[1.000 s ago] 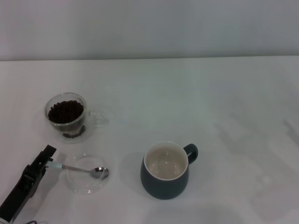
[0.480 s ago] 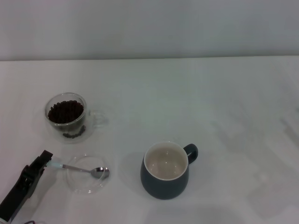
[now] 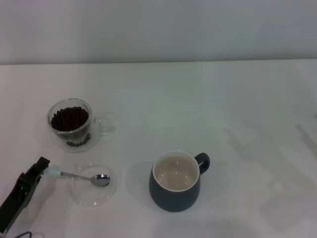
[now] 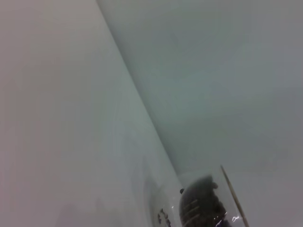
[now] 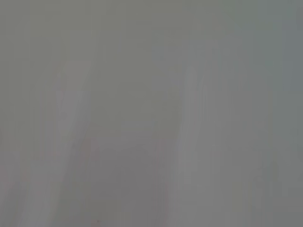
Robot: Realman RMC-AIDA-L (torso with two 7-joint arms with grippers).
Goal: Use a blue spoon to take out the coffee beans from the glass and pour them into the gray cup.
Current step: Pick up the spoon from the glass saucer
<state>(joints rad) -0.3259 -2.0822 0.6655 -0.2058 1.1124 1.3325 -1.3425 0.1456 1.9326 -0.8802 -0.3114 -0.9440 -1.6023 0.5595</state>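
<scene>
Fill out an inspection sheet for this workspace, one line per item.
Surface: white table, plain.
Glass: upright at the robot's left, holding coffee beans.
Gray cup: upright near the centre, no beans inside, handle toward the robot's right.
Blue spoon: bowl over the clear dish, handle end at the left gripper.
Clutter: the dish only.
Grippers: left gripper shut on the blue spoon's handle, low at the left edge; right gripper not in view.
Cables: dark loop at the bottom left edge.
Surroundings: plain pale wall.
</scene>
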